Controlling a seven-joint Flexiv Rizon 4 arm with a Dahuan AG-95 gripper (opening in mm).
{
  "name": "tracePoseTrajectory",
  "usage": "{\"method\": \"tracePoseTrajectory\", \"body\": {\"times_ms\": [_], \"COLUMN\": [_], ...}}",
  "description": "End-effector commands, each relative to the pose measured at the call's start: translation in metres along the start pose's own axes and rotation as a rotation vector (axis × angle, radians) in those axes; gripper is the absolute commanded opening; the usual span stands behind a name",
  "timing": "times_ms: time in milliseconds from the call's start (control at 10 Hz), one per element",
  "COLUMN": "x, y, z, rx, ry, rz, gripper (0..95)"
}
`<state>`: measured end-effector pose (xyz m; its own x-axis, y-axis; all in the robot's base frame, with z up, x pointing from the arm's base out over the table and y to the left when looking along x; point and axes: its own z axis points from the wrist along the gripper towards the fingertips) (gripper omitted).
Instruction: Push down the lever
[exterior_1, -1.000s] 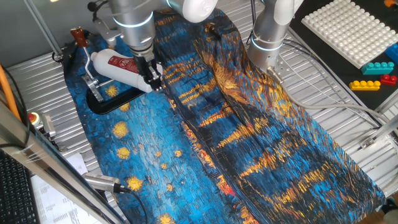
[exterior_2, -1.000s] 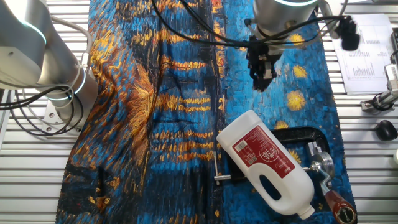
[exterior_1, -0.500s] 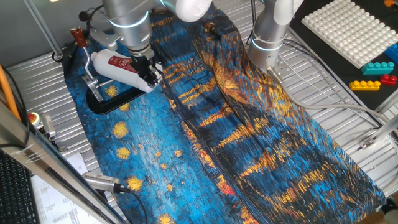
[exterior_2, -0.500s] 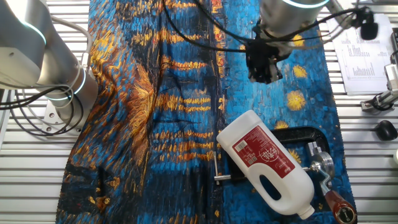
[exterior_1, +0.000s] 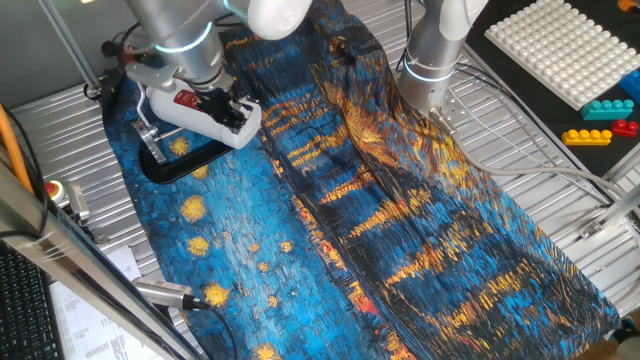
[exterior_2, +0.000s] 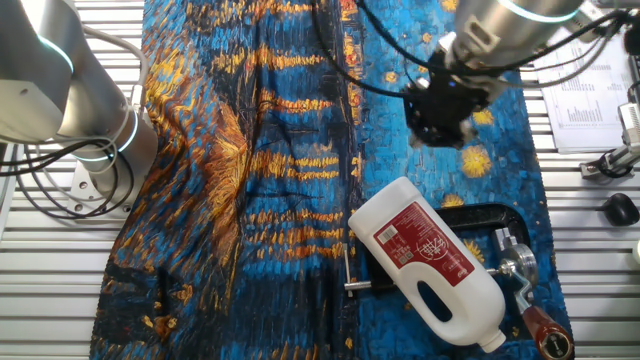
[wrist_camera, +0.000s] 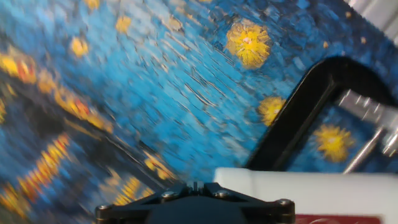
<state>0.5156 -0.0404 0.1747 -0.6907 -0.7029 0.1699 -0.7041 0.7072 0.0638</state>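
The lever (exterior_2: 520, 285) is a thin silver bar with a red-brown tip (exterior_2: 546, 326), at the near right end of the black clamp base (exterior_2: 480, 214). A white bottle with a red label (exterior_2: 428, 258) lies across the clamp. My gripper (exterior_2: 441, 132) hangs shut and empty above the blue cloth, just beyond the bottle and well short of the lever. In one fixed view the gripper (exterior_1: 236, 113) is over the bottle (exterior_1: 200, 115) and the arm hides the lever tip. The hand view shows the shut fingertips (wrist_camera: 194, 185), the clamp base (wrist_camera: 298, 124) and the bottle's edge (wrist_camera: 323, 186).
A painted blue and orange cloth (exterior_1: 400, 230) covers the table. A second arm's base (exterior_1: 435, 60) stands at the back. A white stud plate (exterior_1: 570, 45) and toy bricks (exterior_1: 600, 110) lie at the far right. A red button (exterior_1: 52, 190) sits at the left edge.
My gripper has swung sideways toward the clamp side of the cloth and tilted; it stays shut. The bottle, clamp and lever have not moved.
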Motion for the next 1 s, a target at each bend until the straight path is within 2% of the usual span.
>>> {"method": "tracePoseTrajectory", "body": {"times_ms": [100,200,300,400,500,600,700,800,1000], "x": [0.003,0.002,-0.003,-0.004,-0.004,-0.004,-0.004,-0.005,-0.003], "y": [-0.048,-0.052,-0.059,-0.062,-0.065,-0.067,-0.067,-0.069,-0.069], "z": [-0.016,-0.017,-0.012,-0.005,-0.001,0.004,0.005,0.009,0.007], "rx": [0.115,0.134,0.168,0.223,0.282,0.309,0.325,0.356,0.426], "ry": [0.173,0.183,0.203,0.232,0.232,0.257,0.278,0.349,0.411], "rz": [-0.34,-0.386,-0.499,-0.581,-0.646,-0.748,-0.805,-0.921,-1.076], "gripper": [0.0,0.0,0.0,0.0,0.0,0.0,0.0,0.0,0.0]}}
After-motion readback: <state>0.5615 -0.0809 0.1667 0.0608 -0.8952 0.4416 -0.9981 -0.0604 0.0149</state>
